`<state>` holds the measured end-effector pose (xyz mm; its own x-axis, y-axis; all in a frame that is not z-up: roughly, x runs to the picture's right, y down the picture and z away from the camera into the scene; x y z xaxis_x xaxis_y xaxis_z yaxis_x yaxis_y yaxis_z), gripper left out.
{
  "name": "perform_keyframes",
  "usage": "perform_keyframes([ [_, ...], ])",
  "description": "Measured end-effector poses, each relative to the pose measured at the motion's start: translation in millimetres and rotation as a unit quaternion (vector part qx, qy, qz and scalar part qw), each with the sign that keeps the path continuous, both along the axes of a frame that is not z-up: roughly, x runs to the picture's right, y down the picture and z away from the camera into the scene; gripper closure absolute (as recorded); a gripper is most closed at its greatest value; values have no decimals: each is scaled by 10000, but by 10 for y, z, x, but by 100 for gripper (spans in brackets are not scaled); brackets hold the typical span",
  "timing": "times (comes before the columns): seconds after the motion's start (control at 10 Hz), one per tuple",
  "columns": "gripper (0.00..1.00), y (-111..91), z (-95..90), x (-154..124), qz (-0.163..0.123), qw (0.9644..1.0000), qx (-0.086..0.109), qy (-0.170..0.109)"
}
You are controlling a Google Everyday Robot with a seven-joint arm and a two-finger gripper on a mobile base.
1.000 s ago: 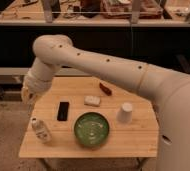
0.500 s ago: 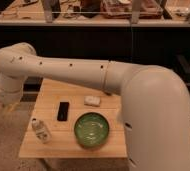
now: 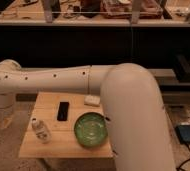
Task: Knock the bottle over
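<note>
The bottle (image 3: 40, 131), small and pale with a white cap, stands near the front left corner of the wooden table (image 3: 63, 142). My white arm reaches from the right across the picture to the far left. My gripper (image 3: 0, 119) hangs off the table's left edge, left of the bottle and a little higher, not touching it.
A black phone (image 3: 63, 110) lies behind the bottle. A green bowl (image 3: 90, 129) sits at the table's front middle, with a small white object (image 3: 92, 100) behind it. My arm hides the table's right side. Dark shelving stands behind. A blue box (image 3: 188, 134) lies on the floor at right.
My arm has swung left and lower, carrying the gripper from over the table's back left to beyond its left edge. The arm now covers the table's right side. The bottle has not moved.
</note>
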<state>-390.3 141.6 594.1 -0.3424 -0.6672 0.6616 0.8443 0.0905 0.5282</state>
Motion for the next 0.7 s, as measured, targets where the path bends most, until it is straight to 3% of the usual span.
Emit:
perform_keyframes([
  [0.1, 75, 55, 8, -11, -155, 9997, -184, -102],
  [0.2, 75, 148, 21, 3, -502, 9971, -478, -305],
  [0.5, 75, 296, 219, 70, -1202, 9840, -1168, -601],
  [0.7, 75, 281, 421, 58, -1367, 9789, -1408, -577],
])
